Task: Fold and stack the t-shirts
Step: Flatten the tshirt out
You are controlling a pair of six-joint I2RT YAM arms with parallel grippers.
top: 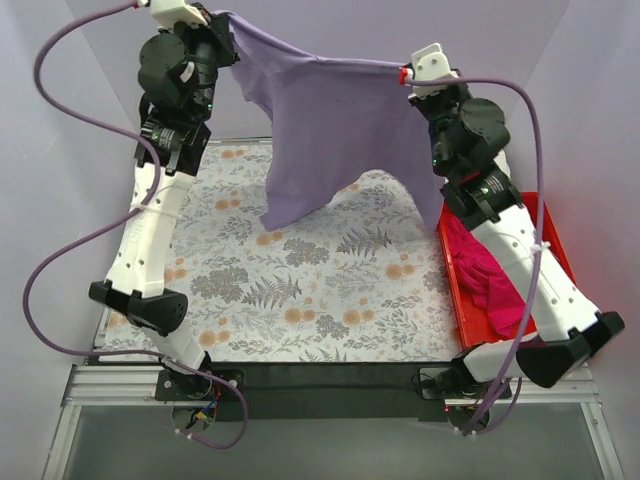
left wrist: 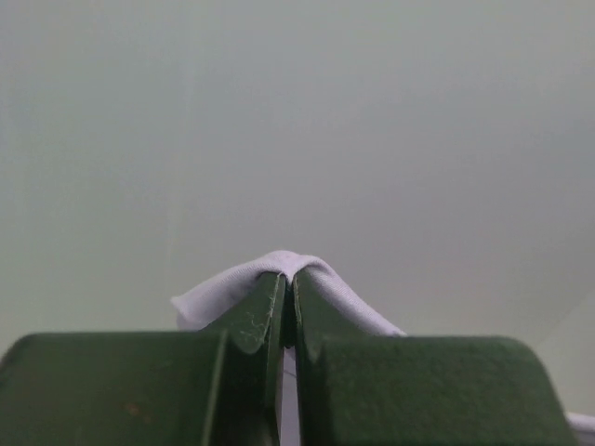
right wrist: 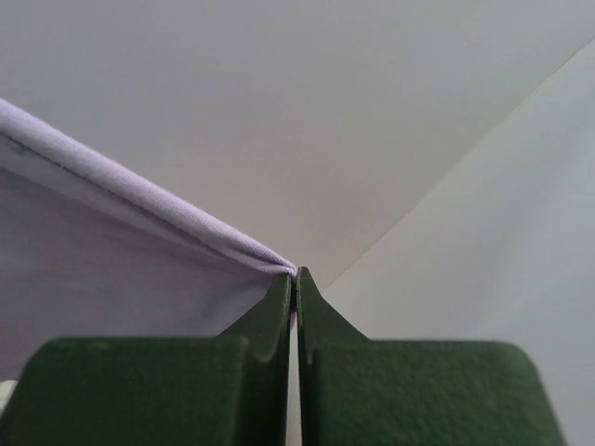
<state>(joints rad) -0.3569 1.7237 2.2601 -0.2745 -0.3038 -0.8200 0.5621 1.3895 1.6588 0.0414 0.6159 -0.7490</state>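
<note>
Got the lavender t-shirt (top: 330, 130) strung up in the air across the top of the overhead view, stretched like a banner between both arms. Pinched at the upper left by the left gripper (top: 218, 18), closed tight on a bunched fold of fabric that pokes out past the fingertips in its wrist cam. Pinched at the upper right by the right gripper (top: 408, 72), also clamped shut, right on the hemmed edge. Hanging down over the floral tablecloth (top: 300, 290) mid-frame, lowest corner left of centre; can't tell if touching. Over on the right, a magenta t-shirt (top: 487, 272) lying crumpled in the red bin (top: 452, 290). Some tiny white print on the black arm joints, too small to read.
</note>
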